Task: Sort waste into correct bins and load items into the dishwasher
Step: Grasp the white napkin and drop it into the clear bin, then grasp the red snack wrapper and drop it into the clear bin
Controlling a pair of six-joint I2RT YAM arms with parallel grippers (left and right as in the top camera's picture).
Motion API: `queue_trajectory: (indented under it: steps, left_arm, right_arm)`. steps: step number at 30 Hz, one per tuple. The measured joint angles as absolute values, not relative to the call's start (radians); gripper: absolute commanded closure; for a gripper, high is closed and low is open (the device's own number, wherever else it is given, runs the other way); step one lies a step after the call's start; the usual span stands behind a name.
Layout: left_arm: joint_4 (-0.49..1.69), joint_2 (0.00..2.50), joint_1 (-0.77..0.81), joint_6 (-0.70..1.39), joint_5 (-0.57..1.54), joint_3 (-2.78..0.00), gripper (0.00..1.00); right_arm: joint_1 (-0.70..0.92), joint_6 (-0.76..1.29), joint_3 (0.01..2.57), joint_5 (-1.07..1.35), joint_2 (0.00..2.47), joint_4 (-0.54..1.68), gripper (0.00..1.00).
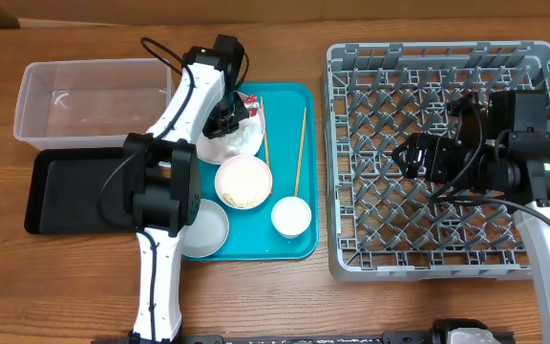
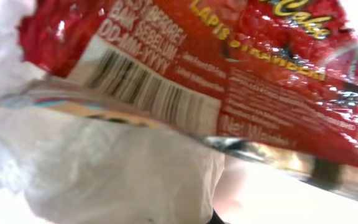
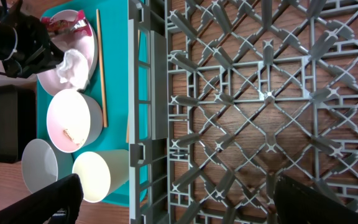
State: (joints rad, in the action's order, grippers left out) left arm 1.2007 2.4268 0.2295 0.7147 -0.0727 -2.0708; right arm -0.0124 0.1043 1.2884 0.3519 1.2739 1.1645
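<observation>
A pale plate [image 1: 248, 143] on the teal tray holds the crumpled white napkin [image 2: 123, 168] and the red-and-white wrapper [image 2: 241, 68]. My left gripper [image 1: 225, 119] is down on the plate, right against both; its fingers are hidden. Two chopsticks [image 1: 300, 153] lie beside the plate. A bowl with rice scraps [image 1: 243, 182], a small cup [image 1: 291, 216] and a white bowl [image 1: 206, 229] stand on the tray. My right gripper [image 3: 188, 202] is open and empty above the grey dish rack [image 1: 351, 162]. The right wrist view shows the napkin [image 3: 73, 65] and wrapper [image 3: 64, 23].
The clear tub [image 1: 94, 100] stands at the far left with the black tray [image 1: 65, 191] in front of it. The teal tray [image 1: 294, 105] lies between them and the rack. The rack holds nothing. Wooden table shows at the front.
</observation>
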Motion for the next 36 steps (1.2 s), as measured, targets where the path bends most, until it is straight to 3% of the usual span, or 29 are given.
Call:
queue_trajectory:
  steps: [8,15,18,25,27,29,36]
  left_arm:
    - [1.351,2.439,0.229,0.628,-0.004,-2.199,0.96]
    - [1.654,2.431,0.213,0.545,0.022,-2.696,0.96]
    - [1.684,2.423,0.135,0.516,0.027,-2.818,0.96]
    - [1.622,2.424,-0.157,0.516,0.015,-2.792,0.9]
    - [1.559,2.424,-0.207,0.52,0.009,-2.733,0.66]
    - [1.515,2.424,-0.222,0.525,0.004,-2.676,0.0]
    - [1.472,2.424,-0.216,0.546,0.004,-2.603,0.0]
  right_arm:
    - [-0.012,0.104,1.288,0.35,1.274,1.164,0.0]
    - [-0.012,0.105,1.288,0.348,1.272,1.159,0.0]
    - [-0.012,0.104,1.288,0.348,1.272,1.156,0.0]
    - [-0.012,0.104,1.288,0.348,1.272,1.142,0.0]
    - [-0.012,0.104,1.288,0.348,1.272,1.142,0.0]
    - [-0.012,0.104,1.288,0.347,1.272,1.143,0.0]
    - [-0.012,0.104,1.288,0.347,1.272,1.14,0.0]
